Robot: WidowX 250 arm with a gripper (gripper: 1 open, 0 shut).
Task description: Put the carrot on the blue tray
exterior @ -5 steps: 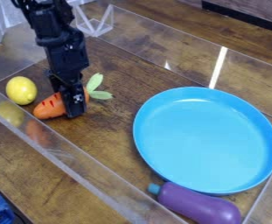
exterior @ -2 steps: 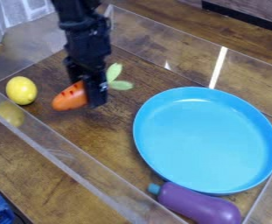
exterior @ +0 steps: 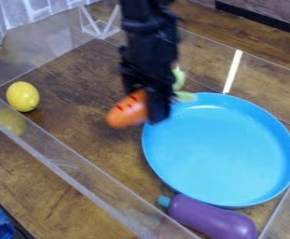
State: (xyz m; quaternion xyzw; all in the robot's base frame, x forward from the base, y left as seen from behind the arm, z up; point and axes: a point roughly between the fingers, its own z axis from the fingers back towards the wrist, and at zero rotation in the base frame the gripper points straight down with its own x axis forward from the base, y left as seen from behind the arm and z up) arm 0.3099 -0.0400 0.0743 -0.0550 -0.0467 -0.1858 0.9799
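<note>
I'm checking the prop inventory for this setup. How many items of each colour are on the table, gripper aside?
Orange: 1, the carrot, held in the gripper
Yellow: 1, the lemon
Purple: 1, the eggplant
Blue: 1, the blue tray
Total: 4

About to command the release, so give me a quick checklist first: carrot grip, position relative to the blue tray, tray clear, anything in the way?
1. Gripper shut on the carrot: ok, carrot lifted off the table.
2. Carrot over the blue tray: not ok, it hangs at the tray's left rim, mostly outside.
3. Tray surface free: ok, nothing lies in it.
4. Lemon and eggplant out of the path: ok, both sit apart from the tray's middle.
5. Firmness of grip: cannot tell, the picture is blurred.
</note>
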